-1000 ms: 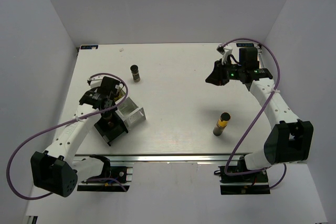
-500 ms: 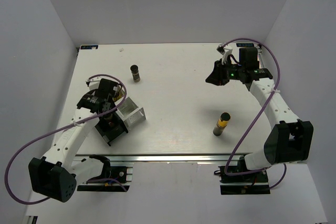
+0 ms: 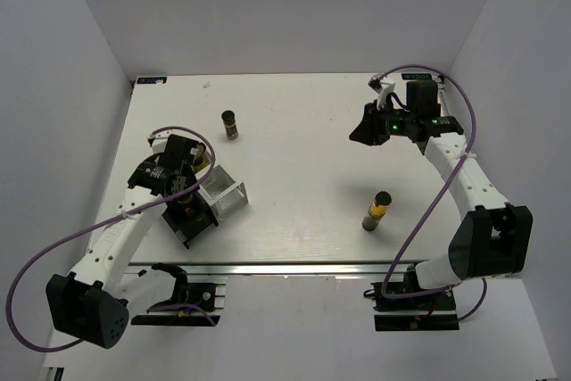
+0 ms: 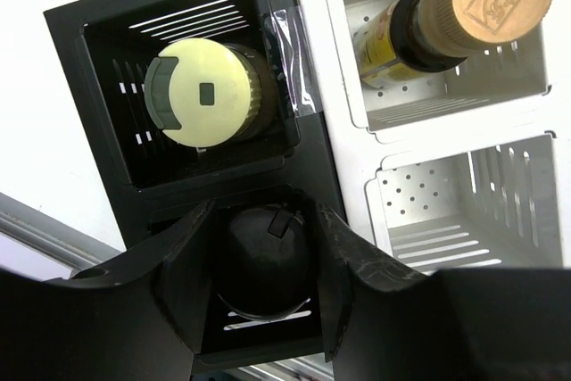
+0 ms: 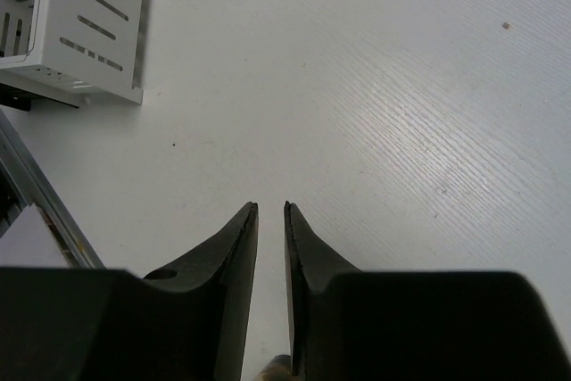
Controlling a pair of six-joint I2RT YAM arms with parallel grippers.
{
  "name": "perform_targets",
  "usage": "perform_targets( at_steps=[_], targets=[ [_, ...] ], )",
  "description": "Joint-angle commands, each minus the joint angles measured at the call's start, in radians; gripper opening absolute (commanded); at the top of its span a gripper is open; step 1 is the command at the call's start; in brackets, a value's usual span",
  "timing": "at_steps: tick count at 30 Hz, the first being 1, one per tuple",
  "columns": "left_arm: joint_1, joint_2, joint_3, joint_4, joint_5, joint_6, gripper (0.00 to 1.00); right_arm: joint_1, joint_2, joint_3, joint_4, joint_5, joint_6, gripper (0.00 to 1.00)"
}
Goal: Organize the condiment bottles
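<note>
Bottle in hand: the black-capped bottle stands in the lower black cell of the rack, at the bottom centre of the left wrist view.
Left gripper: parted only to the cap's width, one finger on each side of the cap and seemingly touching it; nothing else is held.
Bottles already racked: the cream-capped bottle is in the upper black cell; the gold-capped bottle, which has a yellow label, leans in the upper white cell.
Free cell: the lower white cell has nothing in it.
Loose bottles: the dark bottle stands upper left of centre on the table; the yellow-banded bottle stands lower right. Both are well apart from the rack.
Right gripper: closed to a thin slit, holding nothing, poised over bare table at the upper right of the overhead view.
Step in hand: judged to be seating the third of five bottles.
Next move: it calls for opening the fingers and lifting straight up clear of the cell walls. After that a loose bottle can be fetched; the yellow-banded one lies nearer the right arm.
</note>
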Motion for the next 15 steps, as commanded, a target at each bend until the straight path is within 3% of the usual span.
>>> perform_targets(
  at_steps=[1,15],
  targets=[
    [-0.001,-0.029,0.020,0.056,0.082,0.001,0.26,0.003,-0.017,0.015,0.017,-0.006,-0.019,0.24],
    [-0.001,-0.070,0.019,0.016,0.183,0.026,0.31,0.003,-0.007,0.026,0.019,-0.014,-0.017,0.24]
  ],
)
